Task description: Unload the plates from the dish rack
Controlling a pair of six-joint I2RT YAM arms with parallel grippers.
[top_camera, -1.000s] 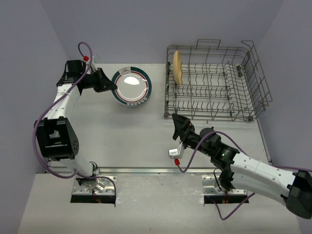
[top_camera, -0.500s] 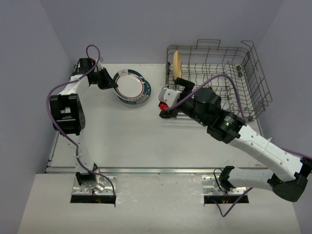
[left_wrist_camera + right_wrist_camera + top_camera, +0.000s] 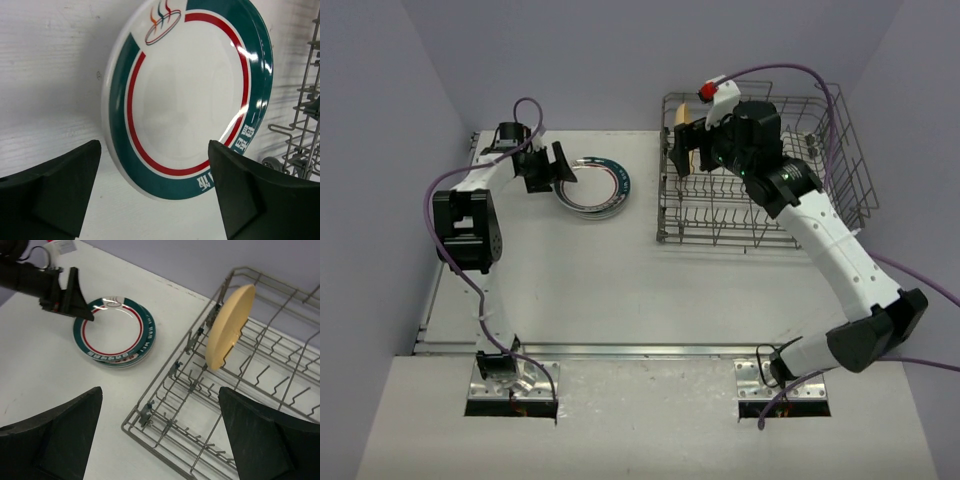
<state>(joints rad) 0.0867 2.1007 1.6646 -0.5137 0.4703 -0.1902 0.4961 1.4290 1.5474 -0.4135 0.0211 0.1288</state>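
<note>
Left wrist: top plate point(image 3: 190, 100), white characters on teal rim, unreadable; left jaws and right jaws released, empty.

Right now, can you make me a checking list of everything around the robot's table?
Surface: pale table, bare in the middle.
Job's things: stack of plates with teal and red rims lies flat on the table, left of the dish rack. One tan plate stands upright in the rack's far left corner. No other plate is seen in the rack.
Clutter: nothing seen.
Hands: left hand is open at the left rim of the stack, holding nothing. Right hand is open above the rack near the tan plate, holding nothing.
Cables: purple cables loop along both arms, off the table.
Surroundings: plain lavender-grey walls on three sides.
</note>
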